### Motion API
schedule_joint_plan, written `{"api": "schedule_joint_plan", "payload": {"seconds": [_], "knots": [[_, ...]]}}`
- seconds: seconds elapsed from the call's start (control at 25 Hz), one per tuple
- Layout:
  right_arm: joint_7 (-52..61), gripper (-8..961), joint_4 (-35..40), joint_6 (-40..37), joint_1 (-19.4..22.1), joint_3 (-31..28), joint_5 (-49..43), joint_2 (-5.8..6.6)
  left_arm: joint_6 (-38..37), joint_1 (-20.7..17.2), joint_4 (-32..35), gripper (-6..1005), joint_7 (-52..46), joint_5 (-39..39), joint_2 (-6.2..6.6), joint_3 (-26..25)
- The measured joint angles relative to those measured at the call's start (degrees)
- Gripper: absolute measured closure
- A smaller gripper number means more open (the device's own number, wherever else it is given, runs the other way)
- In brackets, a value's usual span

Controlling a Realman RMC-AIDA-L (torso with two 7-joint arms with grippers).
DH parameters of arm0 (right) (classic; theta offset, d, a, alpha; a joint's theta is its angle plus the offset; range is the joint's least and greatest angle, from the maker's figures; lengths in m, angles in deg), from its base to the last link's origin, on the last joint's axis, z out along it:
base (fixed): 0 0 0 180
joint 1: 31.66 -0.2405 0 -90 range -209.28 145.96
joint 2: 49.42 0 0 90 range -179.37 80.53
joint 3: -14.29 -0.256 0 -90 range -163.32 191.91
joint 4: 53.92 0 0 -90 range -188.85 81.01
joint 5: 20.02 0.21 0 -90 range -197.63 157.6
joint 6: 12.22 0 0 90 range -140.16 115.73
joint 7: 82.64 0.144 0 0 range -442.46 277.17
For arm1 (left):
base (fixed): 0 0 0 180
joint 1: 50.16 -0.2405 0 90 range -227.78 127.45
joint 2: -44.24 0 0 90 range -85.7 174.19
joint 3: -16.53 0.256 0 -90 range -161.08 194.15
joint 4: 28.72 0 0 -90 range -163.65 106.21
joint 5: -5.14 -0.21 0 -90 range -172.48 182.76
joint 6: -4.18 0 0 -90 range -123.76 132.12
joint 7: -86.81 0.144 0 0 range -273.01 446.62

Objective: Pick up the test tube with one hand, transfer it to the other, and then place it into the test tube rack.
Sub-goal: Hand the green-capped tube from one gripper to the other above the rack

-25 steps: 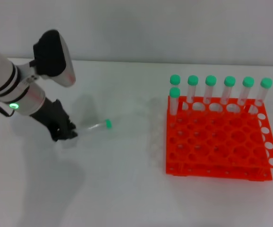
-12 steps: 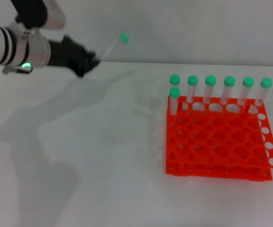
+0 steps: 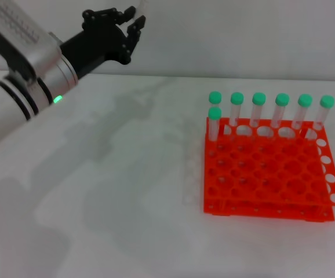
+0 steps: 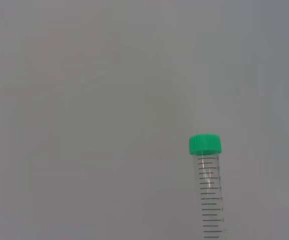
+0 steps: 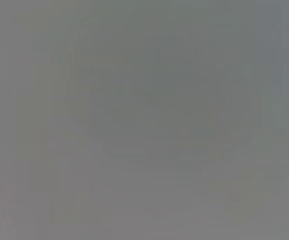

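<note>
Green-capped test tube (image 4: 208,190) in left tool (image 3: 128,22)

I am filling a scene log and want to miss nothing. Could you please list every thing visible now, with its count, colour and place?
test tube rack: one, orange-red, two tiers, on the table at the right.
racked tubes: seven, clear with green caps, upright; six along the rack's far row, one just in front of that row at its left end.
test tube: one, clear with a green cap and printed graduations, held in the air; the head view shows only its lower part at the top edge.
table: one, white, under everything.
wall: one, pale grey, behind the table.
left hand: one, black, raised at the upper left, shut on the test tube.
right hand: not in view.
</note>
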Motion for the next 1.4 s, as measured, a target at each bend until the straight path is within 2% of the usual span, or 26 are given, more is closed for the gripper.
{"api": "schedule_joint_plan", "payload": {"seconds": [0.16,0.32,0.36,0.4,0.48,0.72,0.84,1.04,1.24,1.4], "knots": [[6.33,111,2.14,3.42,2.21,5.30,-0.24,0.91,-4.31,-3.41,7.62,820,5.05,5.50,-0.15,-0.10],[15.03,111,5.66,8.12,4.88,12.32,-0.80,2.80,-8.05,-5.66,15.45,820,5.37,6.09,-0.32,-0.15],[17.16,111,6.32,10.14,5.35,13.60,-1.64,3.53,-8.05,-5.66,15.45,820,5.37,6.09,-0.32,-0.15],[18.48,111,6.61,11.67,5.51,14.18,-2.71,4.02,-8.49,-6.46,19.50,820,5.11,5.88,-0.44,-0.18],[22.11,111,7.45,16.09,5.57,14.85,-6.80,5.38,-7.93,-7.02,23.57,819,5.02,5.48,-0.66,-0.16],[32.52,111,12.70,24.62,4.54,14.84,-20.42,8.30,-4.30,-6.85,28.13,819,1.03,-0.17,-0.82,-0.14],[37.65,112,14.97,27.21,3.15,14.66,-25.60,8.96,-2.20,-6.43,27.89,819,-4.07,-2.41,-0.77,-0.18],[44.44,112,16.02,29.89,0.28,14.63,-31.20,9.87,-1.66,-6.37,27.59,819,-4.73,-5.57,-0.79,-0.18],[49.81,112,16.08,32.21,-2.74,15.07,-34.45,9.99,-1.38,-5.32,27.44,819,-3.42,-11.66,-0.83,-0.20],[51.63,112,15.93,32.72,-4.35,15.36,-36.24,9.64,-1.29,-5.10,27.89,819,-1.43,-13.04,-0.87,-0.24]]}}
